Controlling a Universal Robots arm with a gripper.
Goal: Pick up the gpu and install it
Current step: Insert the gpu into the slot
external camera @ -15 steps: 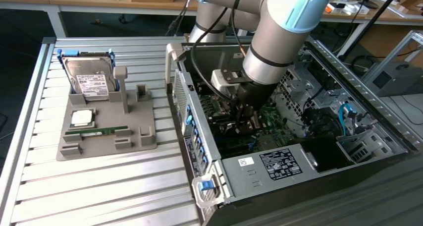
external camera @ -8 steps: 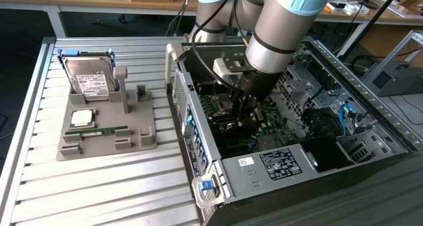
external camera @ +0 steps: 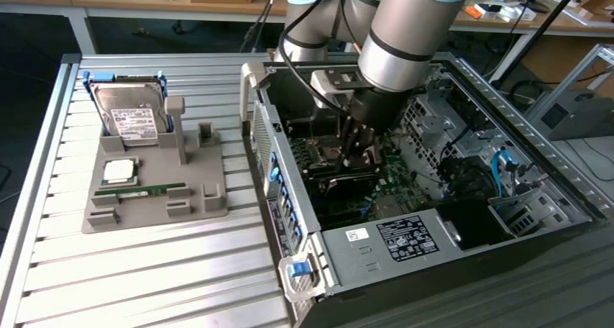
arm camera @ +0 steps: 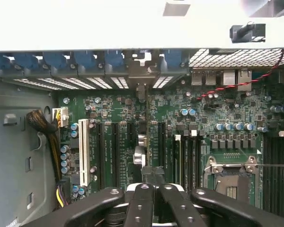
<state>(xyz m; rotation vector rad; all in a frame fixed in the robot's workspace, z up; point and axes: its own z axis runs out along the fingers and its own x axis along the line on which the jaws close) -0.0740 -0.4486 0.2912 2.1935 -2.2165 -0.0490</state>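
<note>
the black gripper (arm camera: 154, 191), fingers together, clamps the gpu's (arm camera: 141, 142) thin edge; the dark flat card stands upright among long slots on the green motherboard (arm camera: 217, 118) inside the metal case (external camera: 384, 238).

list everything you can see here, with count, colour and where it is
computer case: 1, silver and black, lying open on the exterior view's right of the table
motherboard: 1, green, on the floor of the case
gpu: 1, dark card seen edge-on, standing upright among the board's slots, gripped at its top edge
empty cpu socket: 1, silver frame, on the motherboard
power supply: 1, silver with a white label, at the near end of the case
parts tray: 1, grey, on the table at the exterior view's left
hard drive: 1, silver with white label, far end of tray
cpu chip: 1, silver, middle of tray
ram stick: 1, green, near part of tray
slatted table: 1, silver
robot arm: 1, grey with blue joints, reaching into the case
tool: 1, black, shut on the gpu
</note>
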